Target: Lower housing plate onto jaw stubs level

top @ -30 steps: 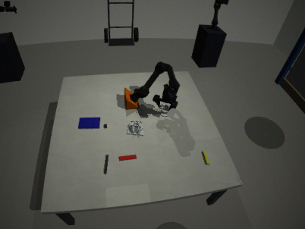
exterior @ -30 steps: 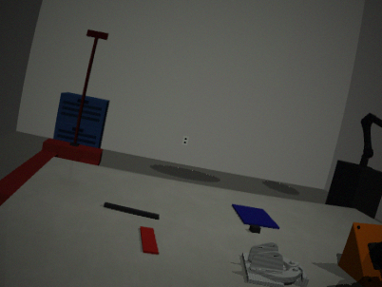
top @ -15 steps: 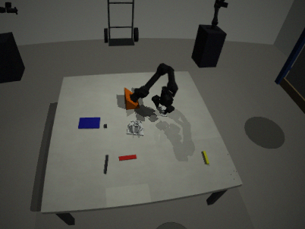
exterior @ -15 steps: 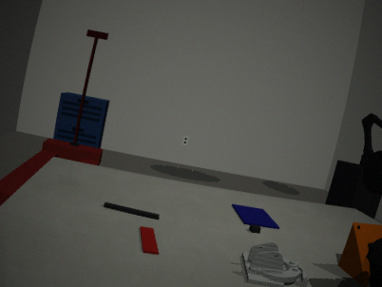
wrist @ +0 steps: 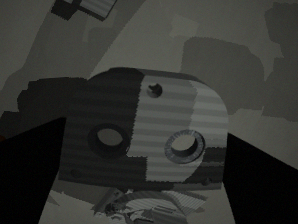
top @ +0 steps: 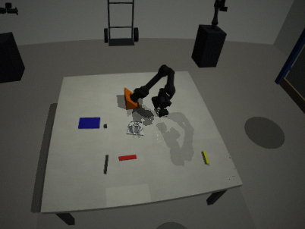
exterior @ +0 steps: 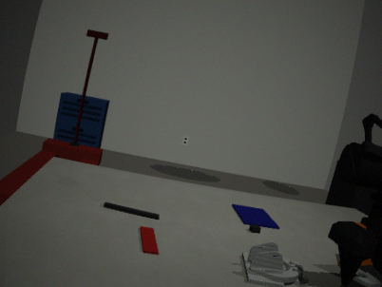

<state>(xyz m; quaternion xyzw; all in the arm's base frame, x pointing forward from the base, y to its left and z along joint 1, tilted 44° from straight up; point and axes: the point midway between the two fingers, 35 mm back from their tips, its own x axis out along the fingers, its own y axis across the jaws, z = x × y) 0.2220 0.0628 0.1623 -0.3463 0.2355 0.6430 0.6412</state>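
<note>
The housing plate is a grey rounded plate with two large holes and a smaller one. It fills the middle of the wrist view. My gripper is shut on it, with one dark finger at each side edge. The grey base assembly with the jaws stands on the table. Part of it shows below the plate's lower edge in the wrist view. In the top view the gripper is up and to the right of the assembly, apart from it. The jaw stubs and pins cannot be made out clearly.
An orange block stands at the arm's base. A blue plate, a small dark cube, a black bar, a red bar and a yellow bar lie on the table.
</note>
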